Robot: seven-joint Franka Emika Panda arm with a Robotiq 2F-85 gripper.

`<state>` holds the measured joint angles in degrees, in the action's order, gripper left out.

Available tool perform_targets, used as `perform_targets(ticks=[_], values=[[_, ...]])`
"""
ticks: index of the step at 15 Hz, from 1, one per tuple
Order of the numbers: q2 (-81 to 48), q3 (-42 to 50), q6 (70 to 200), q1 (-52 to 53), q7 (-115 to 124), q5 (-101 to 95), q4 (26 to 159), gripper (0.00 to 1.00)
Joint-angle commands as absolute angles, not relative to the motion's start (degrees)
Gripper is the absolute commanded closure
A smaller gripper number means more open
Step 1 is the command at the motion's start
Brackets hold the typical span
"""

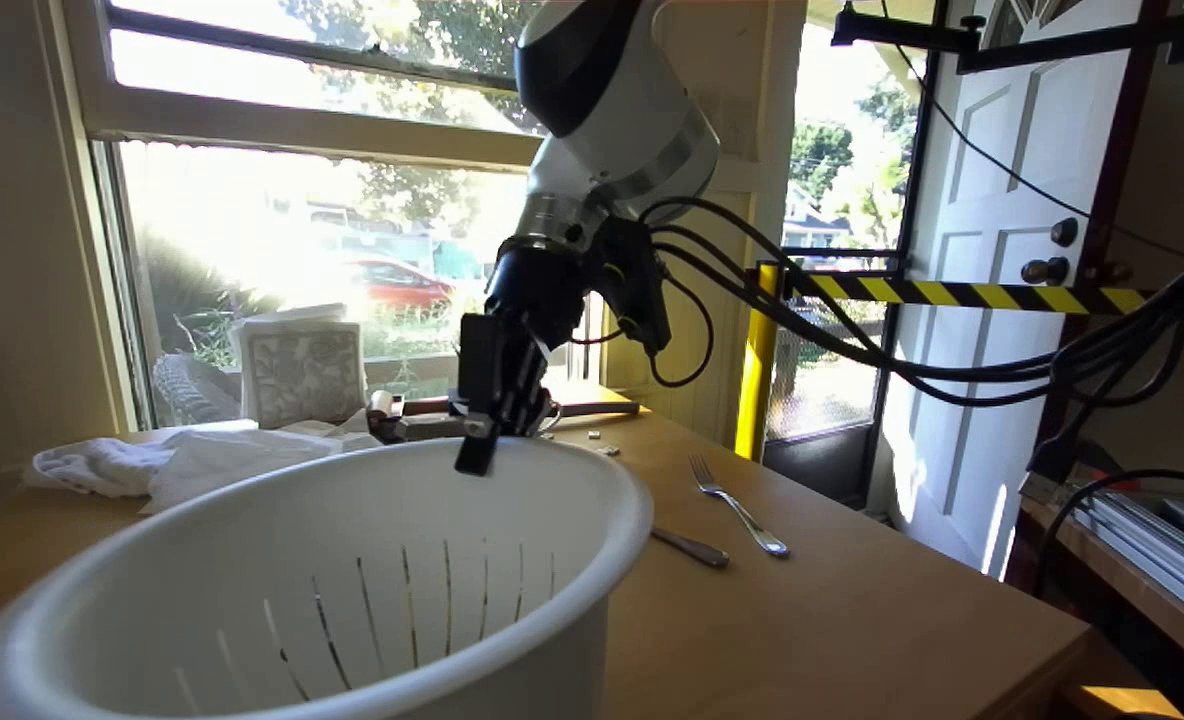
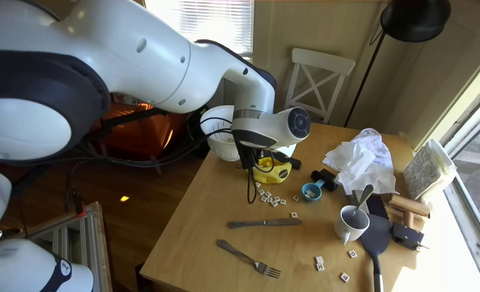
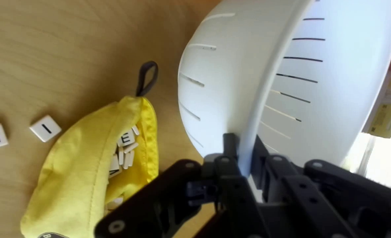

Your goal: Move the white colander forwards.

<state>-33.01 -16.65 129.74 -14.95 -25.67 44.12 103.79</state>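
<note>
Fine, wavy grain runs through the pale brown wood of the table [image 2: 191, 251], which sunlight bleaches along a side in an exterior view. Closest in the wrist view, the gripper [image 3: 245, 147] has its dark, blocky fingers clamped on the rim of the white colander [image 3: 218, 86], a finger to either face of the wall. The colander is smooth and rounded, with a thick rolled lip and long, thin slits. In an exterior view it is at the table's edge, partly hidden behind the glossy white arm [image 2: 142, 61]; whether its base touches the wood cannot be told.

Just beside it slumps a yellow pouch [image 3: 70, 172], soft cloth with a dark fabric loop [image 3: 141, 81], its mouth showing square letter tiles [image 3: 46, 129]; more of these lie loose on the wood. Farther off, a knife [image 2: 266, 222] and a fork [image 2: 239, 252] in grey metal, slender-handled, lie apart. A round blue scoop [image 2: 316, 190] holds a few tiles, and a glossy white mug [image 2: 341, 228] has a spoon [image 2: 363, 199] leaning in it next to a flat black spatula [image 2: 376, 237]. Crumpled white cloth [image 2: 357, 162] spreads near a block [image 2: 419, 175] with a raised floral pattern.

Beyond the table stand a white chair [image 2: 324, 61] with a crossed back and a black domed lamp [image 2: 418, 20], against cream panelled walls [image 2: 317, 24]. In an exterior view, yellow-and-black striped tape [image 1: 1002, 297] crosses before a panelled white door [image 1: 1002, 245]; a red car [image 1: 392, 282] shows through the window [image 1: 322, 132].
</note>
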Motion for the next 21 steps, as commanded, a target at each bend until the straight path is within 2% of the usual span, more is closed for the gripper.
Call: perform_targets(ticks=[1,14,15,16,21], values=[[-27.8,-12.4,128.5,-11.9,-27.8,44.0,109.3,0.96],[-24.1,-8.9,130.3,-7.9,-34.0,43.9,115.0,0.96],[-24.1,-8.8,130.8,-7.7,-34.1,44.0,115.1,0.61],[-24.1,-8.7,131.5,-7.5,-34.2,44.3,115.2,0.60],[-23.8,-8.2,137.3,-6.7,-33.4,44.8,116.0,0.27]])
